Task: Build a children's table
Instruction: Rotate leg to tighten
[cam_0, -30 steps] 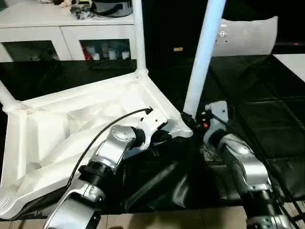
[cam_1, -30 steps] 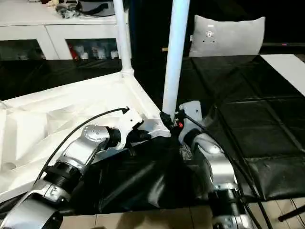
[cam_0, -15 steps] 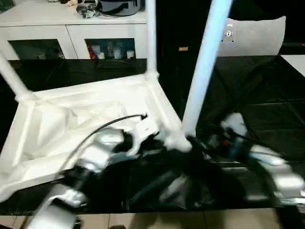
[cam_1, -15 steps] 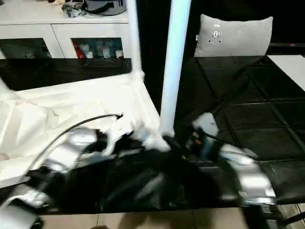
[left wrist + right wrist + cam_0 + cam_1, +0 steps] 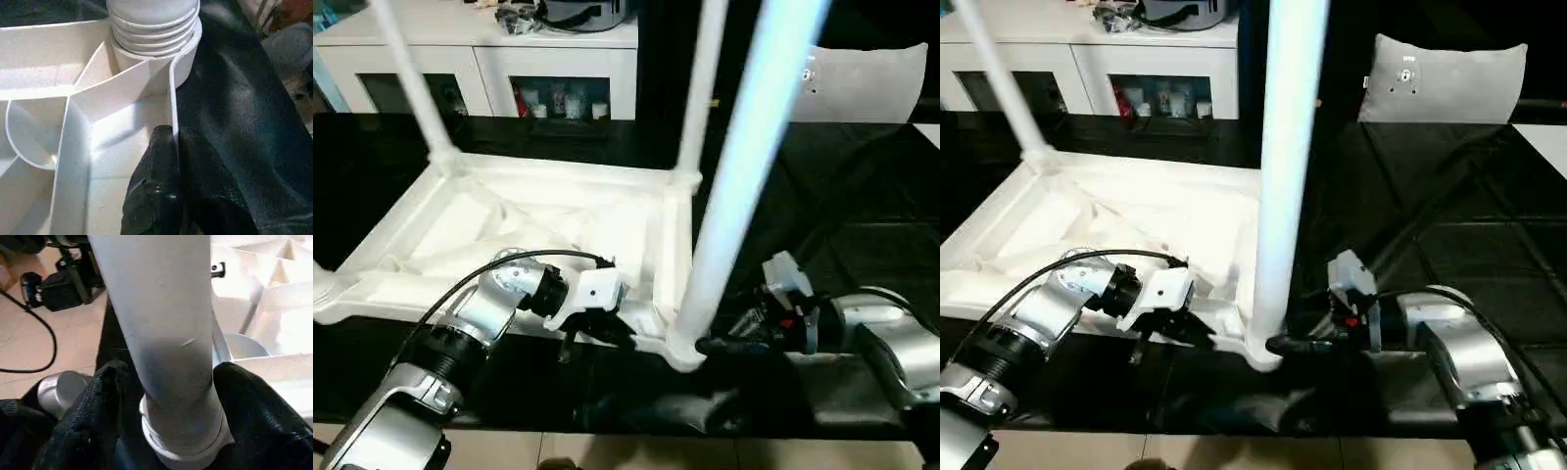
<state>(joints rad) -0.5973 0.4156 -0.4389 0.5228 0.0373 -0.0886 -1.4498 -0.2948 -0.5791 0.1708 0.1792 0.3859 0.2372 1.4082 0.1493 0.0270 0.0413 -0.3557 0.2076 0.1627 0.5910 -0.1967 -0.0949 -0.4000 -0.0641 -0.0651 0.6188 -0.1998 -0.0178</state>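
Tabletop: white ribbed tabletop (image 5: 558, 220) lies upside down on the black-covered table (image 5: 1449, 235), three legs seen standing up from its corner sockets.
Near leg: the leg (image 5: 1283, 166) closest to the robot rises from the near corner socket (image 5: 161, 54); its ridged foot shows seated in the socket's collar, though how deep is hard to judge.
Left tool: the left tool (image 5: 164, 161) is pinched shut on the thin rim wall of the tabletop just beside that socket.
Right tool: the right tool (image 5: 168, 401) has a black finger on either side of the leg's base, fairly wide, right at the leg; whether it truly grips or only brackets the leg cannot be told.
Risk, leg: if the leg is not fully home, a sideways push from the right tool could tilt it or pop it out of the socket.
Risk, tabletop: the slick black cover could let the tabletop slide or lift at its near edge; the rim pinch is narrow and may slip.
Surface: glossy, wrinkled black sheet over the table.
Room: white cabinet (image 5: 509, 69) behind with cluttered glass-fronted shelves; grey cushion (image 5: 1445, 78) at the far right; tan floor below the table edge.
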